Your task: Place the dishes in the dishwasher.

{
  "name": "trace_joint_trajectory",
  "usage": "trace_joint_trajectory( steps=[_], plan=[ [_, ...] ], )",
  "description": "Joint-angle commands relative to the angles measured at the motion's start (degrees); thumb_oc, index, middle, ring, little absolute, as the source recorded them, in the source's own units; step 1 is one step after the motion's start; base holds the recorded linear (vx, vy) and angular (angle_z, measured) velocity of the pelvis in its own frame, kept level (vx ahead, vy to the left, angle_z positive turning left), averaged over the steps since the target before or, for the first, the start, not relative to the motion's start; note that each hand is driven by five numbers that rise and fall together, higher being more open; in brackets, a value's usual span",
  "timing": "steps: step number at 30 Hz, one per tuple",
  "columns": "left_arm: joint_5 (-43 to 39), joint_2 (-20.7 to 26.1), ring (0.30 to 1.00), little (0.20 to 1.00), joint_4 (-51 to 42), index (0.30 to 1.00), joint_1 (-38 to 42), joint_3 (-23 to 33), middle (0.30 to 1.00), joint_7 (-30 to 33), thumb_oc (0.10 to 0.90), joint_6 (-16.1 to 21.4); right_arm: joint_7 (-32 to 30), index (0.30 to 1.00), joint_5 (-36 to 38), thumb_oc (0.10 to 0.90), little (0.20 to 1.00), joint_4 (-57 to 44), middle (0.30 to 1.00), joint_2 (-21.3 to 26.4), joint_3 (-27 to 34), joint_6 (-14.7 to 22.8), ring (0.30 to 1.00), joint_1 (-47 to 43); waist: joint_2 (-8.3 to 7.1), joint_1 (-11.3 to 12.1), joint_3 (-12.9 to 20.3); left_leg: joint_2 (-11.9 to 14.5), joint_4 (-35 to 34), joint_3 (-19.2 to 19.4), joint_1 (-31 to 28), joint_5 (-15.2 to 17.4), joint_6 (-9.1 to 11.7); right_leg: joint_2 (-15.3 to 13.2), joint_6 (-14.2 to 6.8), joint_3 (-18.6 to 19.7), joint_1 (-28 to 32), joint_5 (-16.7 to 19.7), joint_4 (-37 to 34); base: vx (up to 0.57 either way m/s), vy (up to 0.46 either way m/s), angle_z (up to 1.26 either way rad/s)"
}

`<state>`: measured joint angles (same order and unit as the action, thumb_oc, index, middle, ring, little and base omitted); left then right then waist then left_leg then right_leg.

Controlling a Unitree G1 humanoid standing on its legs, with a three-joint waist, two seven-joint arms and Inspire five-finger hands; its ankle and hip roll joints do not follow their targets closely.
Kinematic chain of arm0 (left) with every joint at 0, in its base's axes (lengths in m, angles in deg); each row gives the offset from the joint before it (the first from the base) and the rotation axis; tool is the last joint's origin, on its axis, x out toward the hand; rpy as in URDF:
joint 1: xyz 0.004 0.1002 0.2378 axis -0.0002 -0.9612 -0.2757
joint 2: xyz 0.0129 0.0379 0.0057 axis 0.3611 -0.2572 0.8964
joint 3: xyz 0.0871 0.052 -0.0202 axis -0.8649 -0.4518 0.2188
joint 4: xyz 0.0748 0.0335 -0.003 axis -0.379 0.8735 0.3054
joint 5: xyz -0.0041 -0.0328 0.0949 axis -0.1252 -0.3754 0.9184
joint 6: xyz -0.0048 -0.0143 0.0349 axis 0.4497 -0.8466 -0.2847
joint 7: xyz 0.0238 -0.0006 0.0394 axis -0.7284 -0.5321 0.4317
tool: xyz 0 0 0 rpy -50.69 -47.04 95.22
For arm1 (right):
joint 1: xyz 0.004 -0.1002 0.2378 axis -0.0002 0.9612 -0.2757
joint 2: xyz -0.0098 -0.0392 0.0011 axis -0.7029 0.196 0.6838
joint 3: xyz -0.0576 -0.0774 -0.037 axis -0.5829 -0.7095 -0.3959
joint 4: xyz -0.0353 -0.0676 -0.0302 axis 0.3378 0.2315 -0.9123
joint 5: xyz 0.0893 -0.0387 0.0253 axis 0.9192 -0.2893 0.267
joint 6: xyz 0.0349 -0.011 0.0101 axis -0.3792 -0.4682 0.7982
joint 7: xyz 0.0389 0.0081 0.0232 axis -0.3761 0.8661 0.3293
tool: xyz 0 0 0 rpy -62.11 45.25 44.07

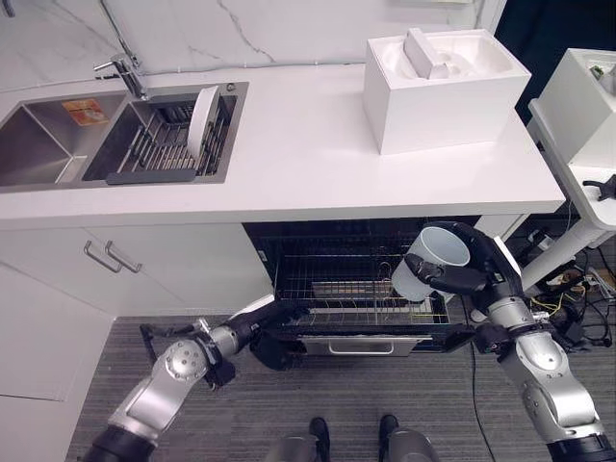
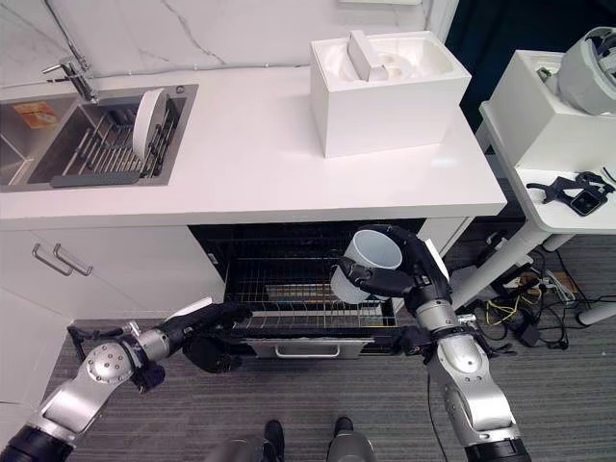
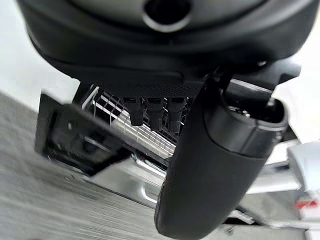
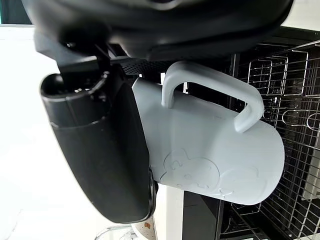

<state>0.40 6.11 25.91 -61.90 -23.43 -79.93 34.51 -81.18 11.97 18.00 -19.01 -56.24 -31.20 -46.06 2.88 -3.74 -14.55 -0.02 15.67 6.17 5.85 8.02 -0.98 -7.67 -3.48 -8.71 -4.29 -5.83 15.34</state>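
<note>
Pale grey mug [image 4: 210, 150] in right hand [image 4: 100, 150], beside wire rack [image 4: 290, 100].

sink [image 1: 48, 144]: left end of counter [image 1: 308, 154]
plate [image 1: 202, 117]: upright in sink rack [image 1: 168, 144]
box [image 1: 443, 87]: on counter, right
dishwasher rack [image 1: 346, 279]: pulled out below counter

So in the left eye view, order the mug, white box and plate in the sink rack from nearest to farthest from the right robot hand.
1. Mug, gripped in the right robot hand.
2. White box, on the counter above.
3. Plate, standing in the sink rack, far left.
</note>
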Motion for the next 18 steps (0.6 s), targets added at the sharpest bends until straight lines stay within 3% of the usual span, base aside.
trace_joint_trajectory(
  steps=[1,8,15,18],
  plan=[
    [4.3,-0.6,0.900,0.900,-2.0,0.900,5.5,0.6,0.900,1.6,0.800,1.5,1.8,0.300,2.1,0.400,0.300,-2.4,0.300,2.6,0.6,5.3,0.300,-9.0,0.68,-0.9,4.0,8.6,1.5,3.6,-2.7,5.6,3.2,-1.2,-3.8,0.6,-1.2,-6.3,1.8,0.03,0.036,-0.03],
    [13.8,-1.9,0.900,0.900,6.6,0.900,12.1,-5.1,0.900,1.7,0.800,0.5,4.2,0.300,2.3,0.400,0.300,-1.2,0.300,2.8,-1.0,4.3,0.300,-11.1,0.36,-2.1,4.8,8.9,1.5,4.9,-3.7,6.0,3.2,-0.9,-4.0,1.4,-0.6,-6.6,1.8,0.04,0.021,-0.09],
    [21.2,-3.9,0.900,0.900,11.2,0.900,12.2,-9.6,0.900,-7.2,0.800,1.1,5.6,0.300,2.2,0.400,0.300,-1.0,0.300,2.4,-1.5,2.9,0.300,-11.9,-0.01,-2.6,5.0,8.9,1.5,5.5,-4.6,6.2,3.0,-0.6,-4.1,1.9,0.1,-6.9,1.8,0.03,-0.004,-0.11],
    [21.2,-5.4,0.900,0.900,12.2,0.900,10.4,-11.0,0.900,-10.3,0.800,-0.5,5.7,0.300,2.1,0.400,0.300,-1.2,0.300,2.2,-1.4,2.7,0.300,-11.8,-0.11,-2.6,4.9,8.9,1.5,5.7,-4.8,6.3,2.9,-0.6,-4.2,1.9,0.3,-7.0,1.8,0.01,-0.004,-0.01]
  ],
)
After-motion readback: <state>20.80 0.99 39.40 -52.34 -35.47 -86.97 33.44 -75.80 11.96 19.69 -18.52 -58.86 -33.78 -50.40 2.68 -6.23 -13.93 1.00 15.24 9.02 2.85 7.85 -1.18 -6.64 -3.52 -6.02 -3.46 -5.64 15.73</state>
